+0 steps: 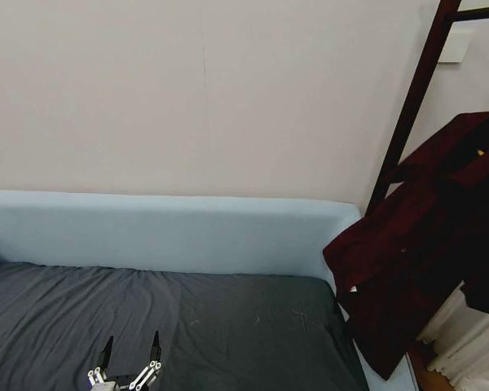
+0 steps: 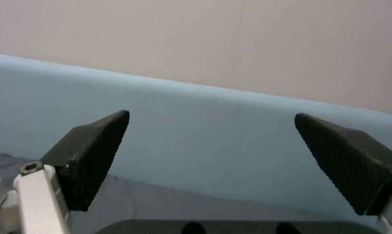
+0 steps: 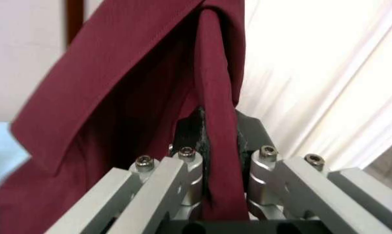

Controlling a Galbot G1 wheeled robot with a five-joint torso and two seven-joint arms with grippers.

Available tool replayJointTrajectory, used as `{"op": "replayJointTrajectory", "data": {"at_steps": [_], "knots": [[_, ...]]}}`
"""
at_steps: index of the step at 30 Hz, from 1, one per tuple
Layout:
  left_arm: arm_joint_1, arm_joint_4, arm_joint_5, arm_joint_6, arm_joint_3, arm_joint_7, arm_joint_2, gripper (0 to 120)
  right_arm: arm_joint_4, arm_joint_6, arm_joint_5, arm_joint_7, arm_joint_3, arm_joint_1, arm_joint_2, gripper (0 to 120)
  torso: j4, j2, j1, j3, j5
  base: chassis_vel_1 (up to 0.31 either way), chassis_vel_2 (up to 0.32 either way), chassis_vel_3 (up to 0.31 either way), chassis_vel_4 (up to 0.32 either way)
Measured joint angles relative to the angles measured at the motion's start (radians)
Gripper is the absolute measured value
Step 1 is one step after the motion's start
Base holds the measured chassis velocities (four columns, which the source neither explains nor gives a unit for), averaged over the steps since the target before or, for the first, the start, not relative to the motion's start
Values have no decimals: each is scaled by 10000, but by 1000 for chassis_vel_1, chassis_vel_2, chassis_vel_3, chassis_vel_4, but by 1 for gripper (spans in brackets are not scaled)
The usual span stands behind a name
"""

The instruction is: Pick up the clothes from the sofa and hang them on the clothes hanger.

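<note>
While the left gripper (image 1: 133, 339) gapes empty — the right gripper (image 3: 219, 130) pinches maroon cloth (image 3: 118, 78).

The left gripper (image 1: 132, 342), two black pointed fingers on a silver metal base, sits low in front of the robot. Its fingers (image 2: 95, 146) point up and stand wide apart, with nothing between them. The right gripper (image 3: 217, 134) has its black fingers (image 3: 188, 131) pinched tight on a fold of the dark red cloth coat (image 3: 118, 83).
</note>
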Motion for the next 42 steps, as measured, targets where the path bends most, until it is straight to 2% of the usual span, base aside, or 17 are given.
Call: {"op": "replayJointTrajectory", "data": {"at_steps": [3,6,10,14,18,22,25,30,36,42], "knots": [[-24,-54,-97,92,42,-8,83,100,-893,23,-450,-499,-287,349,-294,7,3,0,0,0,-5,0,0,0,0],[-65,-88,-202,185,104,-9,162,100,-1282,30,-512,-703,-279,413,-443,7,1,0,0,0,-4,0,0,0,0],[-298,-115,-368,452,355,-6,411,100,-2597,43,-538,-1246,12,570,-1009,7,-4,0,0,-1,-8,0,0,0,0],[-319,-190,-420,565,448,-5,544,100,-2993,47,-599,-1505,111,603,-1300,7,-2,0,1,0,-3,0,0,0,0],[-354,-231,-472,645,446,-21,643,100,-2978,55,-705,-1568,150,604,-1392,7,1,0,0,-1,-10,0,0,0,0],[-354,-275,-492,682,418,-48,635,100,-2572,112,-835,-1571,-65,572,-1151,7,-1,0,0,-1,-4,0,0,0,0],[-363,-278,-497,731,480,-59,597,100,-1826,276,-1125,-1610,-401,543,-857,7,1,0,0,-1,-3,0,0,0,0],[-418,-319,-499,833,550,-70,585,100,-1257,704,-1846,-1974,-1149,838,-830,7,1,0,0,-1,-10,0,0,0,0],[-379,-436,-516,894,636,-106,574,100,-1399,880,-1742,-2030,-1881,1699,-1155,7,1,0,0,0,-7,0,0,0,0],[-395,-460,-460,904,742,-114,427,100,-2159,1984,-1586,-2944,-2025,1901,-1493,7,-1,0,0,-2,-8,0,0,0,0]]}}
